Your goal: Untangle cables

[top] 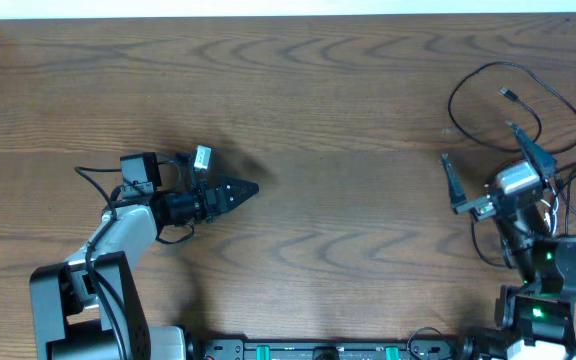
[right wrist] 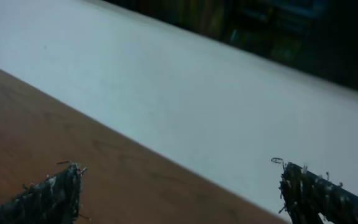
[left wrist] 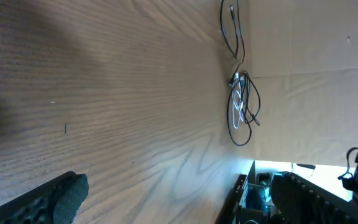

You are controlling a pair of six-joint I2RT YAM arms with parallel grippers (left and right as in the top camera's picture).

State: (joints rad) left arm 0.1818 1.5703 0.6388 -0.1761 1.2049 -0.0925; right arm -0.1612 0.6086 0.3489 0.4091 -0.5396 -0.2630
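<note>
Far left: left gripper (top: pixel 251 187) hovering over the table (top: pixel 318 100), fingers spread wide and empty, well apart from anything. Far right: right gripper (top: pixel 478 142) likewise splayed on nothing, just beside the cables (left wrist: pixel 240 106), black loops and a white cord bunched near the table's right edge. Judged near the end, one black cable already apart from the others; next, draw the right arm back, open and empty, leaving the cables where they lie.

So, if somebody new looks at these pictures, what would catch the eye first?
First, the thin black cables, looping at the far right of the wooden table, just beyond the right gripper, whose jaws stand wide open. Then the left gripper, at the lower left, which points right across the wood and is far from the cables.
</note>
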